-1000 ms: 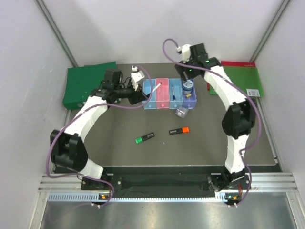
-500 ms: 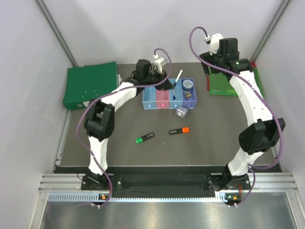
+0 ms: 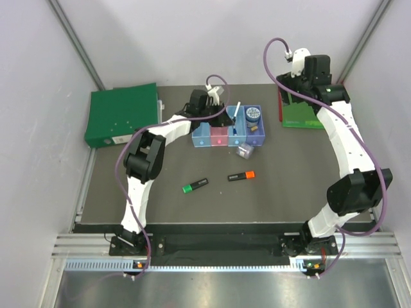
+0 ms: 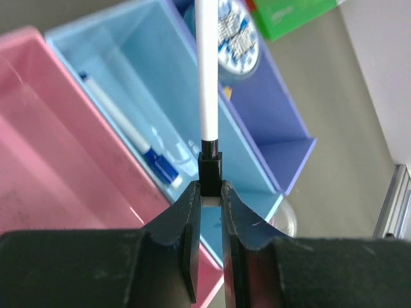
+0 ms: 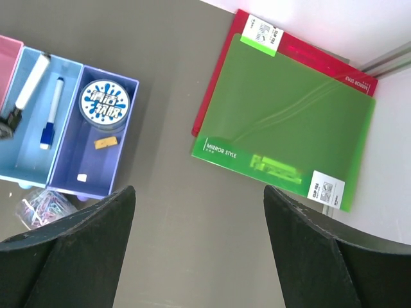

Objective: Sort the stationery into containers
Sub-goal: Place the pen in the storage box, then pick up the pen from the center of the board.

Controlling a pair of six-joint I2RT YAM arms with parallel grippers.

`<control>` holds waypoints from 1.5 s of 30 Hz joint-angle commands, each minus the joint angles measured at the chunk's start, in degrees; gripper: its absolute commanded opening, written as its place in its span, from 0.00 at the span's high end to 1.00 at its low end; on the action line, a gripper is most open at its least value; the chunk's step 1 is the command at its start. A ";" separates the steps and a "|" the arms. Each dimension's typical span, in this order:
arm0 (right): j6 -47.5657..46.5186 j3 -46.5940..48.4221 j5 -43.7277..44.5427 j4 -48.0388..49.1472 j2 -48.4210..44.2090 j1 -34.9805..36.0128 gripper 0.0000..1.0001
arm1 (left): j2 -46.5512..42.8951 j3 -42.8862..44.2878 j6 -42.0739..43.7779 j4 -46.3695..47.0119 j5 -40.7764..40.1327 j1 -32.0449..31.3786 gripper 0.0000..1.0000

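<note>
Surface: dark grey tabletop (image 3: 282, 192) with pale walls behind it and on both sides.
Containers: row of four joined translucent plastic trays (image 3: 204, 143) in the upper middle of the top view. From left to right they are light blue, pink, light blue and purple-blue.
Left gripper (image 4: 210, 192): jaws almost together, pinching the black end of the black-and-white marker (image 4: 207, 77).
Marker, place: it sticks out straight ahead of the left gripper's fingers and hangs over the right-hand light blue tray (image 4: 115, 42). Whether its far end touches anything cannot be told.
Marker, axis: in the left wrist view its long axis runs straight up the frame, black end low in the jaws and white barrel high. In the top view it slants from the gripper toward the upper right, white end leading.
Right gripper (image 5: 199, 212): fingers spread wide with nothing between them. It is high in the upper right of the top view, over the flat green red-edged board (image 5: 289, 128) and well apart from the trays.
In the trays: blue-white pen (image 5: 51, 112) lying lengthwise in that same light blue tray; round blue-grey tin (image 5: 104, 106) and small tan block (image 5: 106, 142) in the purple-blue tray (image 5: 72, 181).
Loose on the tabletop: clear clip box (image 3: 244, 151) just beside the front of the purple-blue tray. Lower middle, well clear of the trays, lie the black highlighter with green cap (image 3: 194, 185), cap to the left, and the black highlighter with orange cap (image 3: 241, 175), cap to the right.
Upper left: large flat green folders (image 3: 122, 114).
</note>
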 commanded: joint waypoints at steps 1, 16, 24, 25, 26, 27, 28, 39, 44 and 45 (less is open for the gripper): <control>1.28 -0.20 -0.72 2.67 -2.53 -0.64 0.20 | -2.85 -1.60 -2.06 2.70 -0.58 -0.52 1.00; 1.19 -1.87 -0.54 3.11 -4.02 -1.17 0.19 | -2.94 -0.90 -3.47 4.55 1.79 -0.52 0.67; 1.01 -2.57 -1.24 1.98 -4.81 -1.26 0.20 | -3.29 3.74 -3.30 4.46 4.51 -0.52 0.66; 0.23 -3.10 -1.77 1.88 -5.51 -1.35 0.20 | -3.55 4.63 -2.51 3.50 5.21 -0.52 0.66; -0.39 -3.80 -2.47 1.53 -5.87 -1.26 0.19 | -4.68 5.42 0.29 2.54 6.00 -0.61 0.66; -1.26 -5.29 -3.43 0.57 -6.39 -1.17 0.19 | -5.39 6.12 2.14 1.40 6.88 -0.52 0.65; -3.97 -6.08 -5.35 -0.13 -7.18 -1.08 0.20 | -6.18 7.35 4.77 -0.09 9.67 -0.52 0.65; -13.75 -17.08 -6.78 -2.60 -17.37 0.06 0.18 | -22.70 -8.41 69.73 -58.52 -1.17 -2.28 0.33; -15.33 -18.39 -6.95 -5.31 -22.56 0.06 0.18 | -26.31 -21.54 68.43 -59.52 -14.71 -3.86 0.04; -15.86 -18.66 -7.39 -5.93 -23.18 0.23 0.18 | -26.67 -24.08 68.08 -59.44 -15.34 -3.95 0.01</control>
